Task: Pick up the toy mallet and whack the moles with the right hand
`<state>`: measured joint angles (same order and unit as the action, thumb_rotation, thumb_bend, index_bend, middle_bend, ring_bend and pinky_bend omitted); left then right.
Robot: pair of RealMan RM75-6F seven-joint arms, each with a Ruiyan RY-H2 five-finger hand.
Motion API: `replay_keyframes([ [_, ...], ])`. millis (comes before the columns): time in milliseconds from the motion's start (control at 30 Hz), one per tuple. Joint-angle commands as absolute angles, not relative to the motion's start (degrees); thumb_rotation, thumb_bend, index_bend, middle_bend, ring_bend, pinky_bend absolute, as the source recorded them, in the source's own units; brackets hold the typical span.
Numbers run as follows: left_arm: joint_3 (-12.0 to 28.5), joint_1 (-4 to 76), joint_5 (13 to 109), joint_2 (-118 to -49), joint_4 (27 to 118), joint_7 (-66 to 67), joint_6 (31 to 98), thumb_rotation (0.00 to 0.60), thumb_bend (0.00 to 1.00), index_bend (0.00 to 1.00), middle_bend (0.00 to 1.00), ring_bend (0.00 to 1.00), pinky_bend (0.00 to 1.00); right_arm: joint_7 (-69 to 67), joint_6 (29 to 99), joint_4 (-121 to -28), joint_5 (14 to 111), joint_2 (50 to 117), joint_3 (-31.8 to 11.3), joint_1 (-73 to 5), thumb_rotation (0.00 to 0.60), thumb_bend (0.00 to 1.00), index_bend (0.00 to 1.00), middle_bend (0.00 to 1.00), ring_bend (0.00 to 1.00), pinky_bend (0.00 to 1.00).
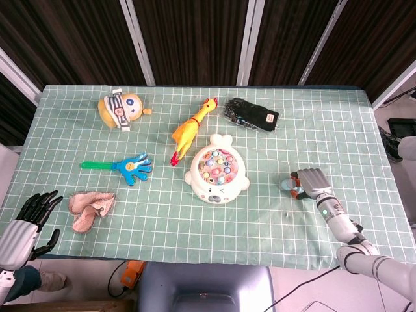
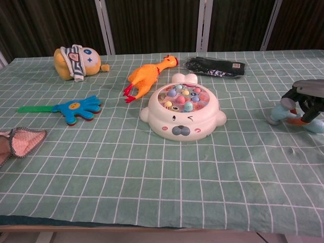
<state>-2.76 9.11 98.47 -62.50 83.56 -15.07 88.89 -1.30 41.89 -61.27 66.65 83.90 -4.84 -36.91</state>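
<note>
Woven green cloth with a white grid, matt, covering the table. White seal-shaped whack-a-mole toy, smooth glossy plastic, with pastel plastic moles. Pale blue toy mallet, smooth plastic, under the right hand of grey plastic and metal. Yellow rubber chicken, soft sheen. Blue hand-shaped clapper, glossy plastic. Pink cloth, soft and matt. Black item in shiny plastic wrap. Yellow plush doll, fuzzy fabric.

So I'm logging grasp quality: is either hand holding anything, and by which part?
The right hand is closed over the toy mallet, around the handle near the blue head. Whether it's lifted can't be told. The left hand holds nothing.
</note>
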Motion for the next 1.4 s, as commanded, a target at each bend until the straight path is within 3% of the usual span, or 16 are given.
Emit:
replay_keyframes([
  [33,-2.8,9.1,98.4,-62.5,83.5,-15.2,88.9,0.600,0.51,0.00,0.00,0.00,0.00,-0.4,42.3,-61.4,66.4,83.8,-5.1,-36.7,0.600,0.49,0.75,0.68,0.73,0.69],
  [733,-2.9,9.4,98.4,-62.6,83.6,-14.9,88.4,0.600,0.52,0.00,0.00,0.00,0.00,3.5,41.4,-60.0,63.7,84.7,-6.4,-36.1,0.600,0.46,0.69,0.64,0.72,0.69],
  [1400,-2.9,9.7,98.0,-62.7,83.9,-14.4,87.5,0.600,0.52,0.00,0.00,0.00,0.00,3.9,40.9,-57.8,62.8,85.2,-7.5,-35.7,0.600,0.44,0.51,0.52,0.69,0.68],
])
